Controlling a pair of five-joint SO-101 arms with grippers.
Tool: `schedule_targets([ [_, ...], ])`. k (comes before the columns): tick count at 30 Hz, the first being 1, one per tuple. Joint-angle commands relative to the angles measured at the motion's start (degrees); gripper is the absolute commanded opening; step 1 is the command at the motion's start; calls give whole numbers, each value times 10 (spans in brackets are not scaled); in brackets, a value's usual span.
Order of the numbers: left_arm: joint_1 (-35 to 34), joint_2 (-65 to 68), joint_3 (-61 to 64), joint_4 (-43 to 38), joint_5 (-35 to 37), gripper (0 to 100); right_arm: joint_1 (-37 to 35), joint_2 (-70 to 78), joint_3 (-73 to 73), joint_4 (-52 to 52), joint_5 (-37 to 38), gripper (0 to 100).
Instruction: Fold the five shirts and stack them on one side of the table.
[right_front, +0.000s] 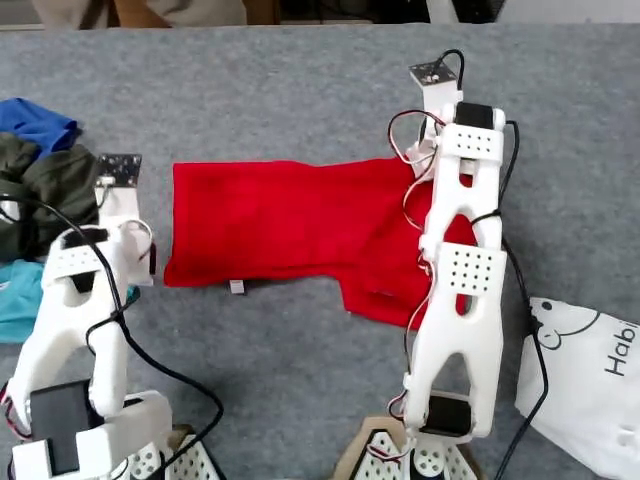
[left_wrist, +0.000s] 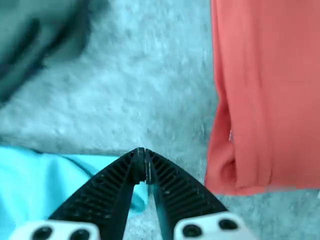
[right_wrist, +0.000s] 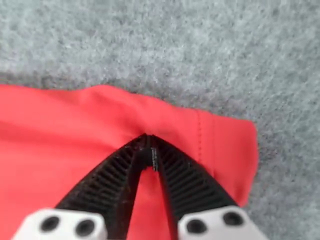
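Observation:
A red shirt (right_front: 280, 225) lies folded in half lengthwise across the middle of the grey table (right_front: 300, 90). My right gripper (right_front: 428, 170) stands over its far right part; in the right wrist view the gripper (right_wrist: 149, 150) is shut, its tips pinching the red shirt (right_wrist: 60, 135) just inside the far edge, beside the short sleeve (right_wrist: 227, 145). My left gripper (right_front: 147, 265) sits just off the shirt's near left corner. In the left wrist view it (left_wrist: 143, 162) is shut on nothing, over bare table by the teal shirt (left_wrist: 35, 185), with the red shirt (left_wrist: 265, 100) alongside.
A pile of shirts lies at the table's left edge: blue (right_front: 35, 120), dark green (right_front: 50, 180) and teal (right_front: 20, 300). A white bag (right_front: 580, 390) lies at the near right. The far edge of the table is bare grey felt.

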Motion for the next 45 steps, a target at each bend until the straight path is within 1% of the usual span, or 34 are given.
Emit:
schedule_targets([
  [1,16,-15,-73,52,18,19,0,2,-12,1,4,5],
  [4,58,-11,-100,84,62,19,0,2,-12,1,4,5],
  [10,181,-9,-131,82,139,19,0,2,-12,1,4,5],
  [13,214,15,-159,78,171,19,-7,-9,-29,31,3,5],
  [16,217,82,-169,56,188,19,-13,-31,-95,91,0,5],
  [20,213,159,-167,57,185,19,-14,-40,-203,150,0,5],
  [22,206,179,-162,59,163,19,-14,-40,-247,169,0,5],
  [24,199,179,-158,71,153,19,-13,-44,-274,170,1,5],
  [28,201,151,-162,89,150,19,-11,-47,-261,170,1,5],
  [32,201,86,-220,132,152,19,0,-45,-256,171,0,5],
  [34,200,59,-265,135,155,19,4,-44,-254,171,3,5],
  [36,193,58,-308,113,157,19,4,-38,-238,171,3,5],
  [38,185,87,-330,57,180,19,4,-27,-223,169,3,5],
  [41,171,175,-356,-30,200,19,8,2,-215,149,0,5],
  [42,166,213,-373,-44,200,19,14,15,-220,144,0,5],
  [45,149,333,-453,-36,202,19,22,37,-220,141,0,5],
])
